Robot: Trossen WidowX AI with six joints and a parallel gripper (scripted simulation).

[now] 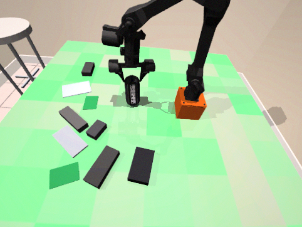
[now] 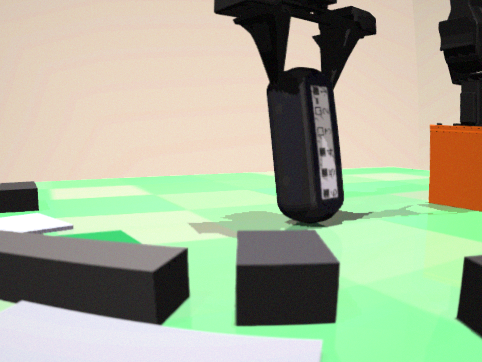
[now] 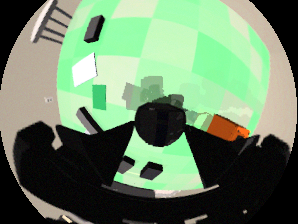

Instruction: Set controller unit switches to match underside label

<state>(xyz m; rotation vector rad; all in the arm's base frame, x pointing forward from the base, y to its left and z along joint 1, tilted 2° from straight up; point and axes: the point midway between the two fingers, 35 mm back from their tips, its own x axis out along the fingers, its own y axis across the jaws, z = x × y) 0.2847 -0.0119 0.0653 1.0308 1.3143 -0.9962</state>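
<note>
My gripper [image 1: 131,79] [image 2: 301,84] [image 3: 160,120] is shut on one end of the dark grey controller unit [image 1: 128,91] [image 2: 295,150] [image 3: 150,131]. The unit stands nearly upright on end, slightly tilted, its lower end at or just above the bench [image 1: 200,150]; I cannot tell if they touch. The underside label [image 1: 133,94] [image 2: 326,145] faces the top and exterior views. In the exterior view it reads, from the top: 1 filled, 2 empty, 3 empty, 4 filled, 5 filled, 6 filled. The switches face away and are hidden.
An orange box [image 1: 190,110] [image 2: 455,167] [image 3: 223,127] under the arm's base stands right of the unit. Several dark blocks, such as one small block [image 1: 96,129] [image 2: 286,292], lie nearer the cameras and left, with white plates [image 1: 76,89] and green plates [image 1: 64,175].
</note>
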